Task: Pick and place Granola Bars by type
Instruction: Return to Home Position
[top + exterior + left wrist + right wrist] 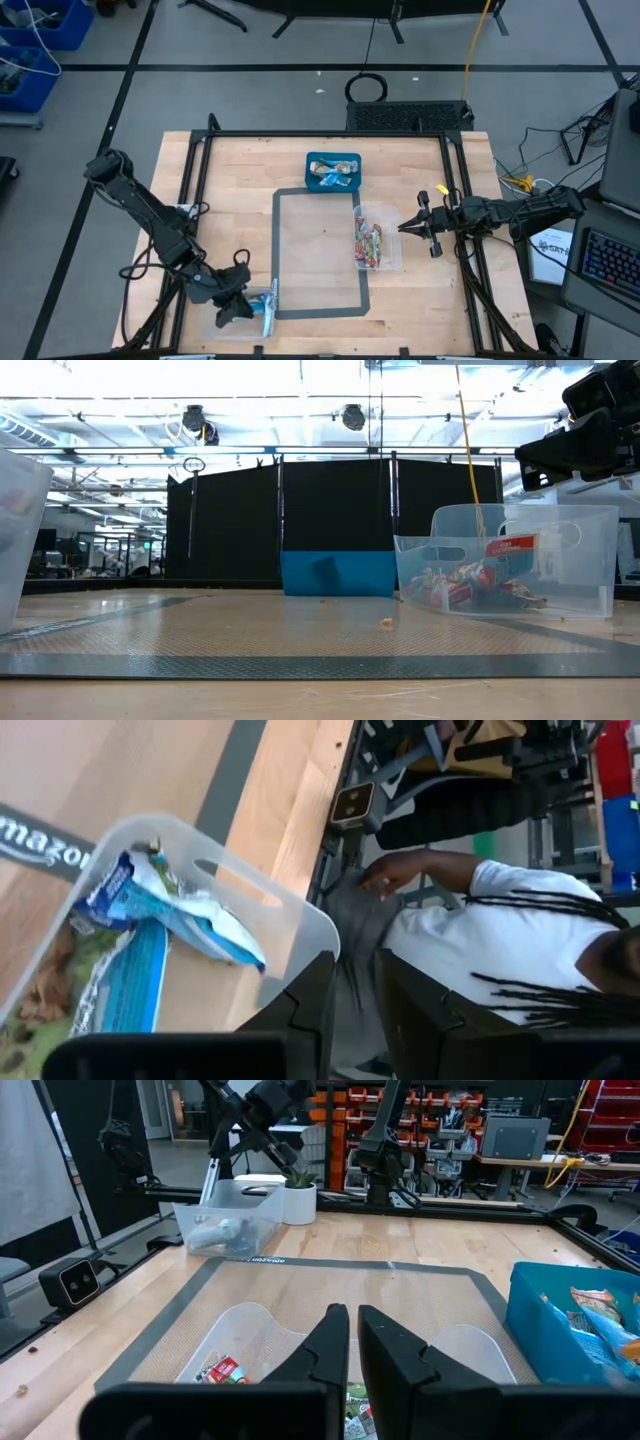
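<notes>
As homing seems the step in hand | left gripper (243,303), slightly spread, empty, at clear bin (300,920) edge | right gripper (408,227), pressed together, at other clear bin's edge | next: lift clear of bin wall

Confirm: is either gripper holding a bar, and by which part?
Nothing is held. The left gripper, by the clear plastic bin of blue-wrapped bars, and the right gripper, over the clear bin of red-wrapped bars, are empty.

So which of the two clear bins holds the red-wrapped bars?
The clear bin on the right edge of the mat, beside the right gripper. The other clear bin, under the left gripper, holds blue-and-white bars.
</notes>
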Available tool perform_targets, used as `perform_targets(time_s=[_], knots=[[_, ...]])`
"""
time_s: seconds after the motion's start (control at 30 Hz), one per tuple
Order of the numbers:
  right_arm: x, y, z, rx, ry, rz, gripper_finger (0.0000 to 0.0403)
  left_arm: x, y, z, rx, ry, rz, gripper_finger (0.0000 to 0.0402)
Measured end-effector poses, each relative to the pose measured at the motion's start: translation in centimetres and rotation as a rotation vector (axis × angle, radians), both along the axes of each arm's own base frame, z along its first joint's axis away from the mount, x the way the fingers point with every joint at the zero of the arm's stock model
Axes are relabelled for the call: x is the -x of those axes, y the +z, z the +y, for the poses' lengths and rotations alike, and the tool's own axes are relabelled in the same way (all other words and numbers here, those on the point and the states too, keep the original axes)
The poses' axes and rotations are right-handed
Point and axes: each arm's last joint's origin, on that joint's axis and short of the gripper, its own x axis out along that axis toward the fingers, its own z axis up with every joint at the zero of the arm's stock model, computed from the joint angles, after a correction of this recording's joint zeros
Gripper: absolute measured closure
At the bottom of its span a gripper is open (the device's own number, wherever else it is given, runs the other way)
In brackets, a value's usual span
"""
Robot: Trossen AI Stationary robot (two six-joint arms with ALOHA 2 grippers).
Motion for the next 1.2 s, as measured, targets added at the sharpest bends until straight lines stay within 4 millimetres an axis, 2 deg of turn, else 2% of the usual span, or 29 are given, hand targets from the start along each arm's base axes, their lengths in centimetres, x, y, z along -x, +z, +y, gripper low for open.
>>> perform_targets(time_s=[0.13,0.23,0.47,0.63,0.73,0.83,0.97,1.07,1.2], knots=[[0.0,0.0,0.0,0.0,0.0,0.0,0.0383,-0.1,0.1,0.1,-0.049,-0.005,-0.049,0.0323],[0.0,0.0,0.0,0.0,0.0,0.0,0.0383,-0.2,0.1,0.1,-0.151,-0.039,-0.128,0.0323],[0.0,0.0,0.0,0.0,0.0,0.0,0.0383,-0.5,0.2,0.8,-0.689,-0.105,-0.43,0.0323],[0.0,0.0,0.0,0.0,0.0,0.0,0.0383,-1.3,0.3,2.0,-0.914,-0.022,-0.461,0.0323],[0.0,0.0,0.0,0.0,0.0,0.0,0.0383,-2.4,0.1,3.4,-0.958,-0.012,-0.446,0.0323],[0.0,0.0,0.0,0.0,0.0,0.0,0.0383,-3.7,-0.9,5.2,-0.928,-0.068,-0.508,0.0323],[0.0,0.0,0.0,0.0,0.0,0.0,0.0383,-4.9,-2.6,8.6,-0.855,-0.117,-0.599,0.0323],[0.0,0.0,0.0,0.0,0.0,0.0,0.0383,-4.6,-3.5,11.5,-0.875,-0.068,-0.572,0.0323],[0.0,0.0,0.0,0.0,0.0,0.0,0.0383,-3.3,-3.2,14.0,-0.943,0.019,-0.647,0.0323]])
